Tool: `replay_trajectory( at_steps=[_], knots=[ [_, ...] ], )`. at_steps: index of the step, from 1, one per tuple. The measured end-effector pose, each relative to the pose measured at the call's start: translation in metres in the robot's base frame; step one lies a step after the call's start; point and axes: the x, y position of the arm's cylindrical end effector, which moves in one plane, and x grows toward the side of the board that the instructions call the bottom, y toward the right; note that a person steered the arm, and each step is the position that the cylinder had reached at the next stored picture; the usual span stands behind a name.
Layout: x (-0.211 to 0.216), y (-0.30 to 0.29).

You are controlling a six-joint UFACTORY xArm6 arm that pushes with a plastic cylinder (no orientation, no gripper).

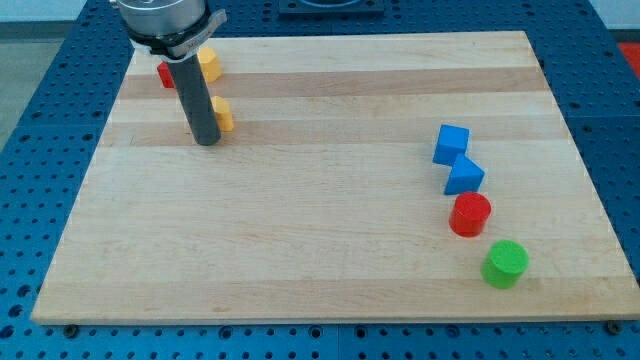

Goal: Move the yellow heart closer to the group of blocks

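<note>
Only partly visible, the smooth yellow heart (224,115) peeks out just right of my tip (207,141) on the pale wooden tabletop (300,220); there are no fingers, only a dark rod.

Bright, even overhead light; soft short shadows under blocks & rod on the bench (320,250). Mild glare on far boards. Sharp focus, no obvious edge distortion.

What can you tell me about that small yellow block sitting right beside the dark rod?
The yellow block is small, looks like painted wood or plastic, and lies flat on the wooden board toward the view's upper left. The rod hides its left part, so its shape cannot be made out. My tip rests just left of and slightly below it; whether they touch is unclear. A second yellow block lies above it, apart.
</note>
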Motion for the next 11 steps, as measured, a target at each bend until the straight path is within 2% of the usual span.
replay_trajectory(
  at_steps=[2,5,7,9,11],
  knots=[
    [-0.001,0.001],
    [-0.070,0.005],
    [-0.063,0.028],
    [-0.075,0.042],
    [-0.079,0.001]
  ],
)
